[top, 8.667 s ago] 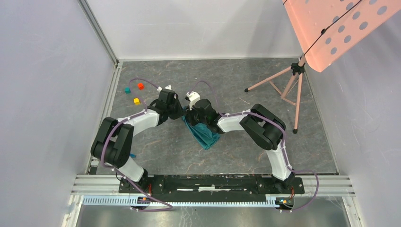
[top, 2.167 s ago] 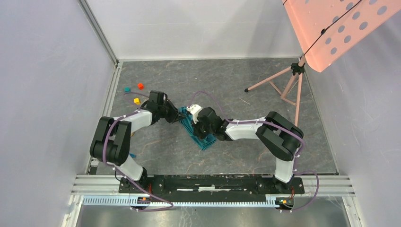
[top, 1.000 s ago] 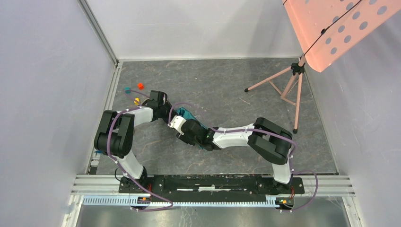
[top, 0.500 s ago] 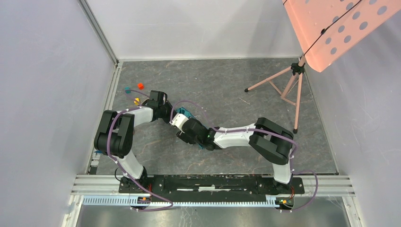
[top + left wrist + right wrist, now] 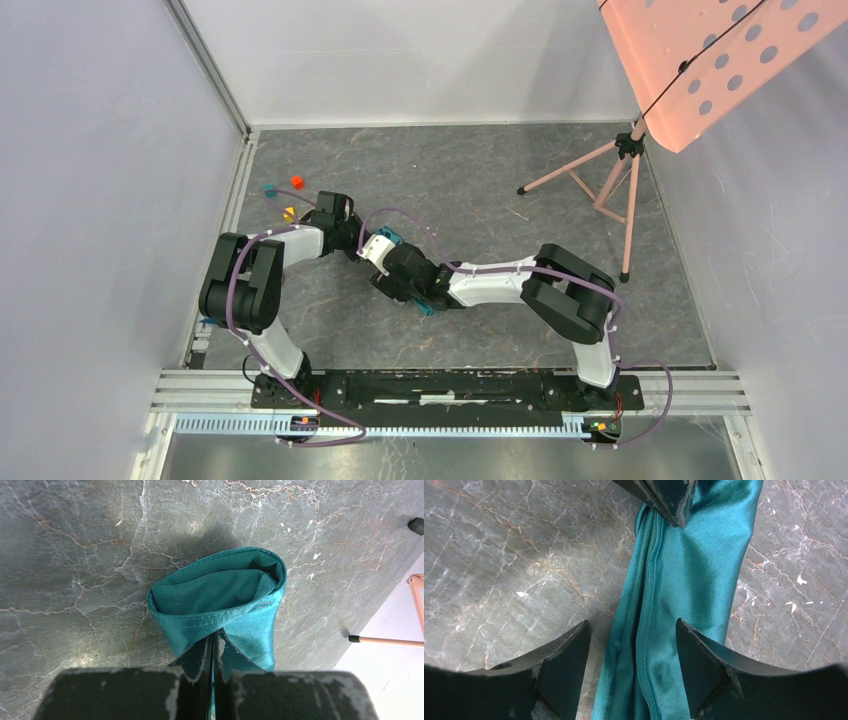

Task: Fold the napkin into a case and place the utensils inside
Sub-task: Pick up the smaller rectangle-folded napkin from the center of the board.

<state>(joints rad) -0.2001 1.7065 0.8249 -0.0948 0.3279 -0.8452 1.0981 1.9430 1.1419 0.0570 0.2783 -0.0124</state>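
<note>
The napkin [image 5: 220, 595] lies on the grey marbled table [image 5: 480, 180], left of the table's middle, folded into a long narrow teal strip. From above it is mostly hidden under the two wrists; only a bit of teal shows at each end.

In the left wrist view the strip's far end stands open like a pouch mouth, a rounded loop of fabric with the matte inner side showing. The near end runs straight into the left jaws, which are pressed fully together on the cloth's edge, pinching it.

In the right wrist view the strip runs lengthwise from the pinching left jaws at the top down past the right jaws. The right jaws stand wide apart and hold nothing. One finger [image 5: 566, 665] is over bare table just beside the strip's edge, the other [image 5: 704, 665] is over the cloth itself; whether it touches the fabric cannot be told.

Further out, red [image 5: 297, 182], teal [image 5: 269, 189] and yellow [image 5: 289, 213] cubes sit near the table's far left corner, and a pink tripod stand [image 5: 600, 180] stands at the far right.
</note>
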